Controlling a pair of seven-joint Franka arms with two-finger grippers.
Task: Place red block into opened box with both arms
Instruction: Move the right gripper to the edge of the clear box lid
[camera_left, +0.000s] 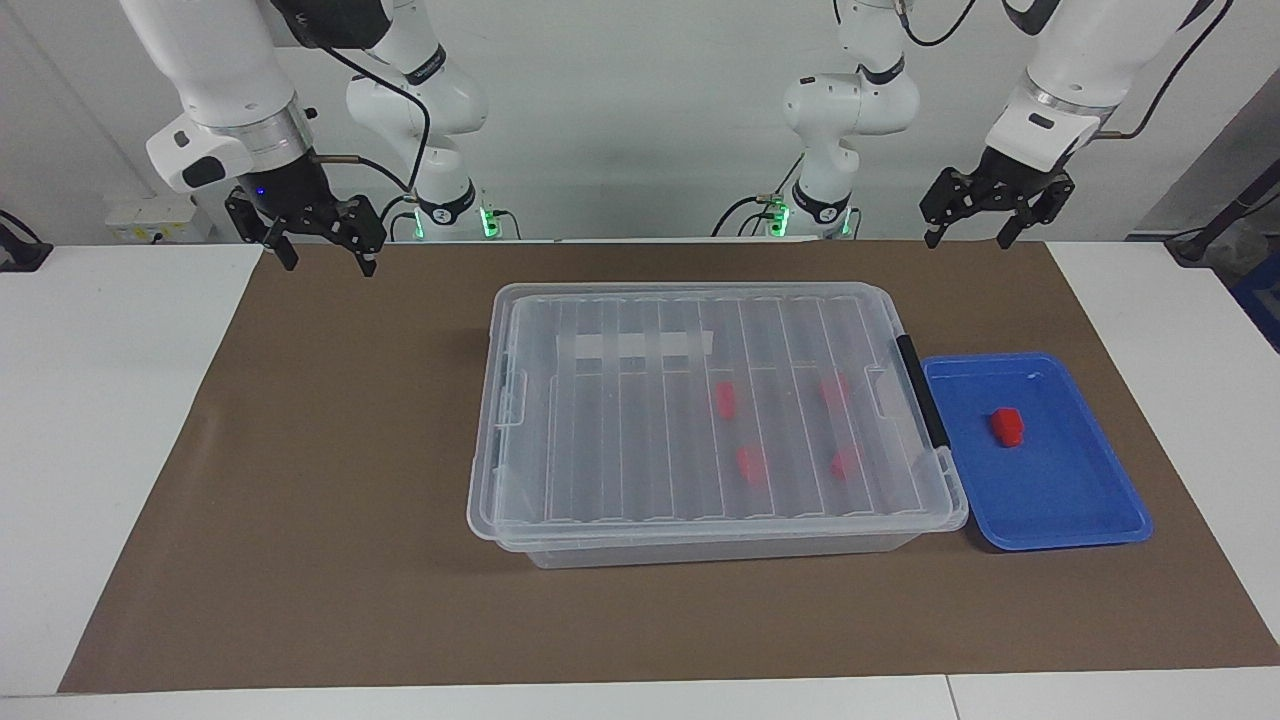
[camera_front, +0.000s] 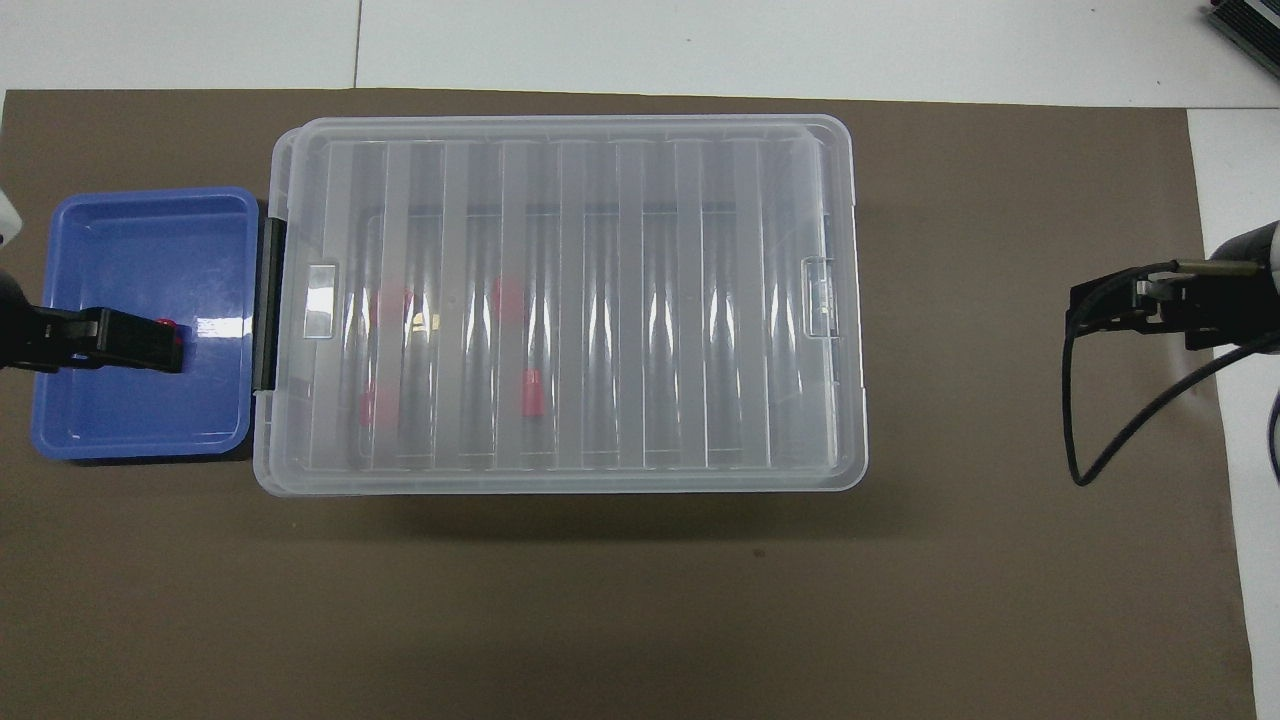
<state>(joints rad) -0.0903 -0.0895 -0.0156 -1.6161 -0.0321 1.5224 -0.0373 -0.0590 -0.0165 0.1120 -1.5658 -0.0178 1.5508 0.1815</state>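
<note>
Block (camera_left: 1007, 425) plain in facing view, overhead mostly under left gripper (camera_front: 135, 340).

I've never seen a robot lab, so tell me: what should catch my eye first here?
Probably the big clear box in the middle of the brown mat, its ribbed lid shut, with four red blocks showing faintly through it. Beside it, toward the left arm's end, one bright red block lies alone in a blue tray. Both arms wait, the left claw and right claw open high over the mat's two ends.
</note>
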